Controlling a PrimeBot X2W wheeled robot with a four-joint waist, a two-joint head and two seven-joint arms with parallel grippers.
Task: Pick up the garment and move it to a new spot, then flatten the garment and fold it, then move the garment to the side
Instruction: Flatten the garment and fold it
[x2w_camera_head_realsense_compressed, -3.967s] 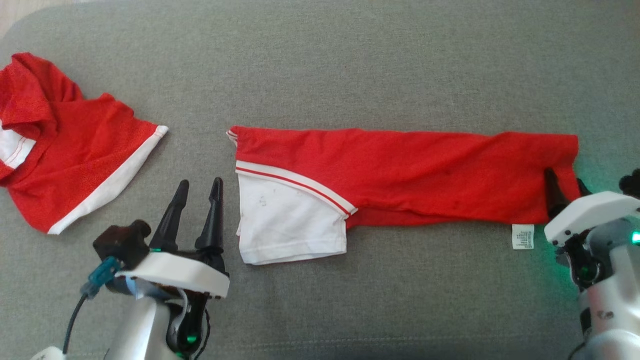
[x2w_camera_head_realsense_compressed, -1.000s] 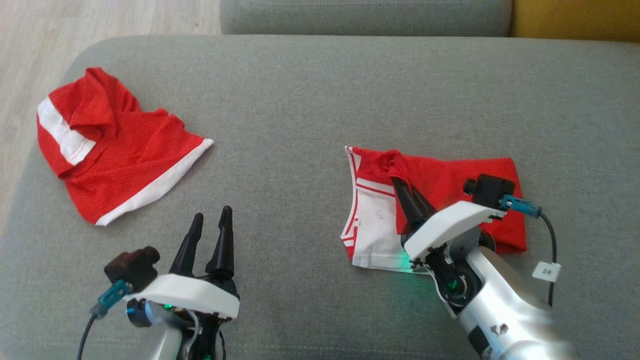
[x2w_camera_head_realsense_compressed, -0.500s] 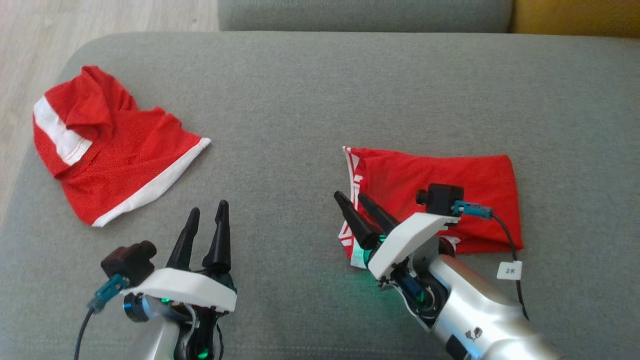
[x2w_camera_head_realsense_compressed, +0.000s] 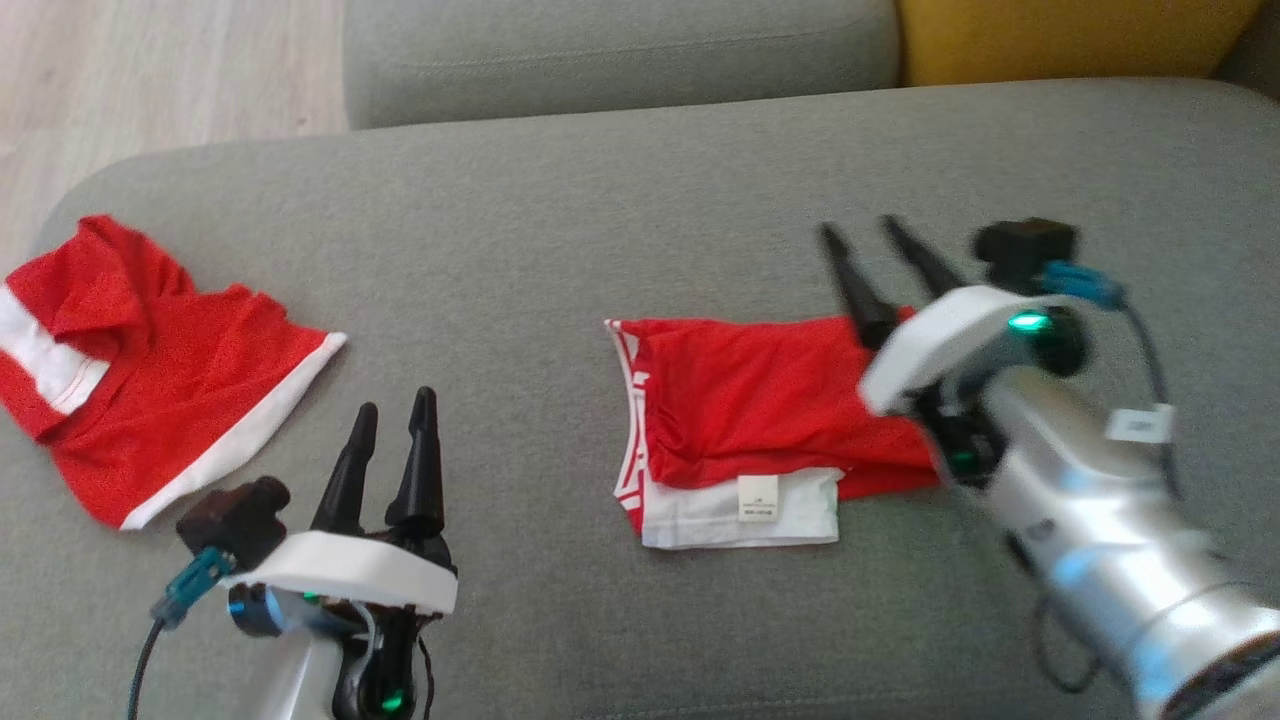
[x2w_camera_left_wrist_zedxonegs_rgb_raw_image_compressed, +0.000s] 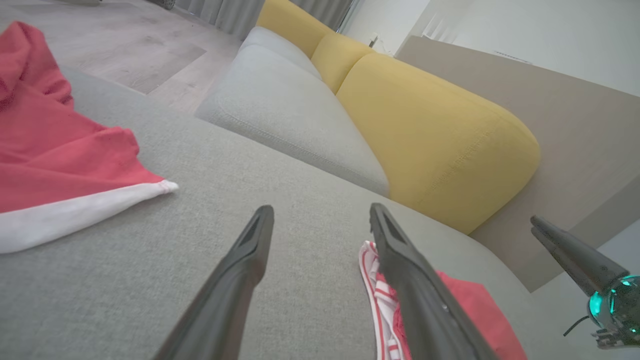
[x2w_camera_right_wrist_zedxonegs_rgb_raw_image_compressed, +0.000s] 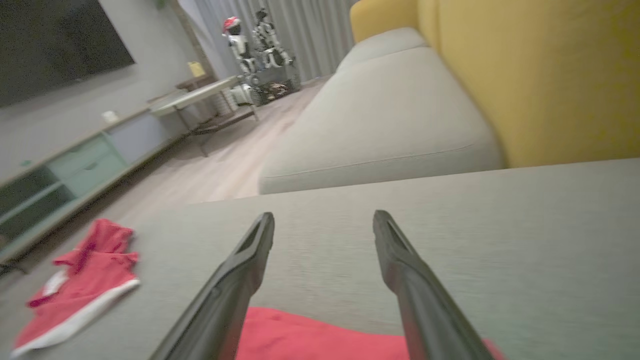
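Note:
The garment (x2w_camera_head_realsense_compressed: 760, 420), red with white trim and a small label, lies folded on the grey sofa seat (x2w_camera_head_realsense_compressed: 600, 220), right of centre. My right gripper (x2w_camera_head_realsense_compressed: 860, 230) hovers open over its far right edge, fingers pointing away, nothing between them. In the right wrist view the right gripper (x2w_camera_right_wrist_zedxonegs_rgb_raw_image_compressed: 324, 216) stands open above the garment's red cloth (x2w_camera_right_wrist_zedxonegs_rgb_raw_image_compressed: 320, 335). My left gripper (x2w_camera_head_realsense_compressed: 395, 402) is open and empty at the lower left, well left of the garment. The left wrist view shows the left gripper (x2w_camera_left_wrist_zedxonegs_rgb_raw_image_compressed: 321, 209) open, with the garment (x2w_camera_left_wrist_zedxonegs_rgb_raw_image_compressed: 465, 310) behind its right finger.
A second red and white garment (x2w_camera_head_realsense_compressed: 150, 370) lies crumpled at the seat's left end, near the edge. Behind the seat sit a grey cushion (x2w_camera_head_realsense_compressed: 620, 50) and a yellow cushion (x2w_camera_head_realsense_compressed: 1060, 35). Wooden floor (x2w_camera_head_realsense_compressed: 150, 70) lies beyond the left corner.
My right gripper has opened, let go of the garment's folded-over end, and risen back to the right. The garment now lies folded in half. The head camera has shifted.

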